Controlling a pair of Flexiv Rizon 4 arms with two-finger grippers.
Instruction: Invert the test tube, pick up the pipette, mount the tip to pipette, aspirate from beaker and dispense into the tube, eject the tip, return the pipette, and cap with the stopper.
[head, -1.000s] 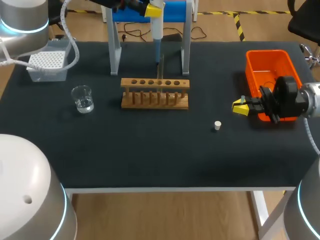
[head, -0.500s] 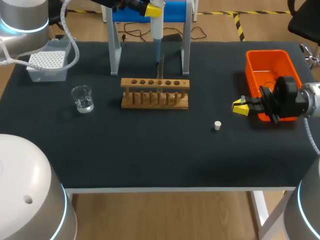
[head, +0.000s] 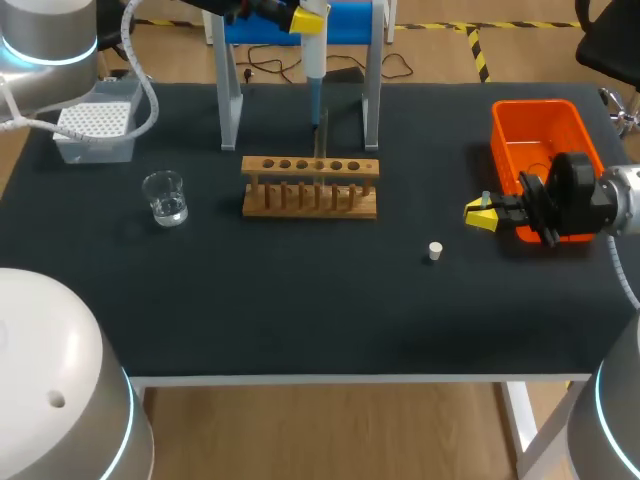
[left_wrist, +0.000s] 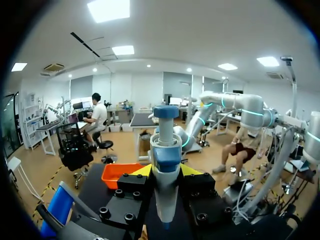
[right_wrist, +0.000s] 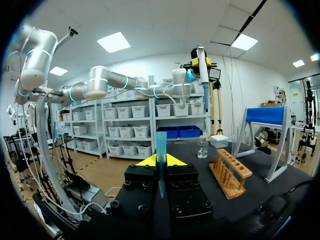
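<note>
My left gripper (head: 300, 18) is high over the back of the table, shut on the white and blue pipette (head: 312, 70), which hangs upright above the wooden rack (head: 310, 186). In the left wrist view the pipette (left_wrist: 165, 190) sits clamped between the yellow tips of the left gripper (left_wrist: 165, 171). A test tube (head: 321, 140) stands in the rack under the pipette's end. At the table's right my right gripper (head: 481, 215) lies level beside the orange bin (head: 540, 120), shut on a blue pipette tip (right_wrist: 160, 145). The white stopper (head: 435, 250) lies in front of it. The beaker (head: 164, 197) stands at the left.
A tip box (head: 97, 128) sits at the back left corner. The pipette stand with a blue top bar (head: 350, 20) and grey legs straddles the area behind the rack. From the right wrist view, the rack (right_wrist: 231, 175) and the beaker (right_wrist: 202, 149) lie ahead of the right gripper (right_wrist: 160, 161).
</note>
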